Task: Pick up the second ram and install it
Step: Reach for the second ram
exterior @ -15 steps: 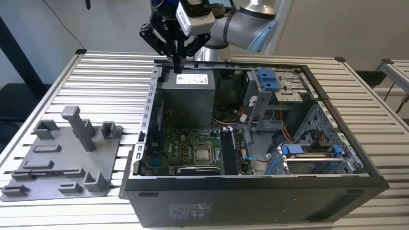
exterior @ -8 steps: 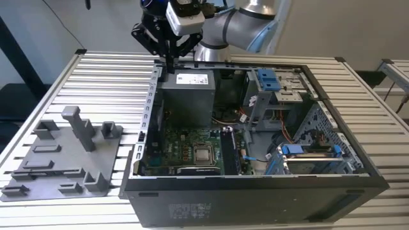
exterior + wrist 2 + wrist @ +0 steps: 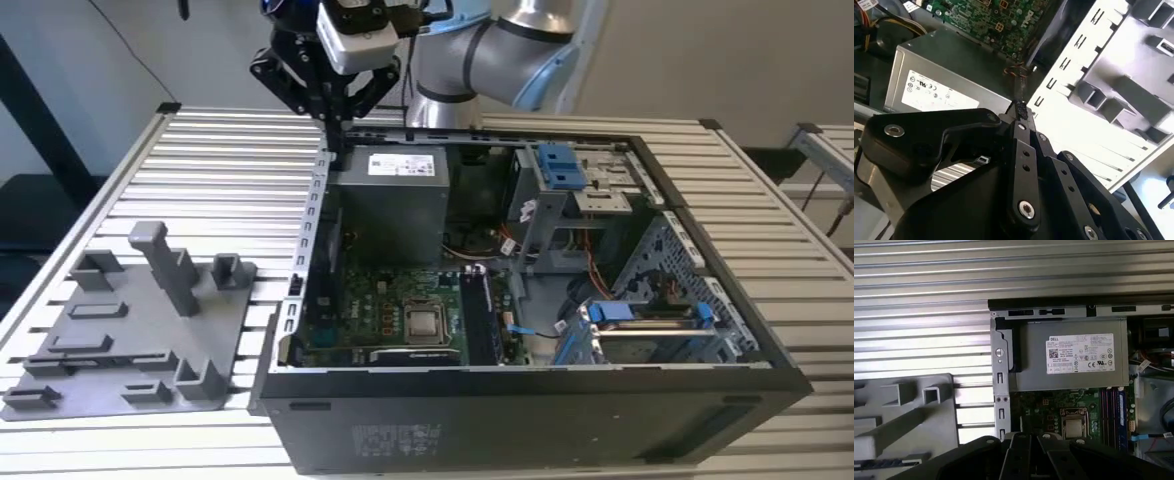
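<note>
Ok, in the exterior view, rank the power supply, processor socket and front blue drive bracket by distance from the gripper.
1. Power supply, beside the gripper, whose jaws are shut on nothing.
2. Processor socket, mid-motherboard.
3. Front blue drive bracket, at the exterior view's right.

table (image 3: 200,150): slatted metal | wall (image 3: 721,60): pale | floor (image 3: 27,205): dark

The tray (image 3: 134,330) lies on the table (image 3: 227,150), at the exterior view's left of the computer case (image 3: 534,425).
</note>
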Available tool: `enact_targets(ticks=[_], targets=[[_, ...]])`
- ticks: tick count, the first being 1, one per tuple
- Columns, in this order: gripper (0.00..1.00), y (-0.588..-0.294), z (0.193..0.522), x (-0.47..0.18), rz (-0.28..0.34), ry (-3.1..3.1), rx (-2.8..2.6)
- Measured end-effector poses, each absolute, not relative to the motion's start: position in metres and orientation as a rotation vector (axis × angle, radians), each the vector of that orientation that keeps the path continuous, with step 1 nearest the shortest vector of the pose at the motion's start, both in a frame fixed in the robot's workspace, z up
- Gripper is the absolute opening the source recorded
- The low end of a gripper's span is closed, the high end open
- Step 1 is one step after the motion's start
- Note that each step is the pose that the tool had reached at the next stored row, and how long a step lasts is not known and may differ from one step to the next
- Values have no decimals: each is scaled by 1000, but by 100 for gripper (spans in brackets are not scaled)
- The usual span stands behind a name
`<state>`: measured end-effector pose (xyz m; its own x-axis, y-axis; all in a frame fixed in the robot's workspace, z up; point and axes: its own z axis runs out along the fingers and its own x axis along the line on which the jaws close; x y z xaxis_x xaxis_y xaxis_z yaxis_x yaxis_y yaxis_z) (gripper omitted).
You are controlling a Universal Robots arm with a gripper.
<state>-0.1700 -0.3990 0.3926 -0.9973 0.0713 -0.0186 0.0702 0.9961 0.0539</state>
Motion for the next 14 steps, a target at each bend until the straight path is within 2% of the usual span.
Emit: enact_targets(ticks=[14], targets=[[11,-399,393,-211,84,3118,111]])
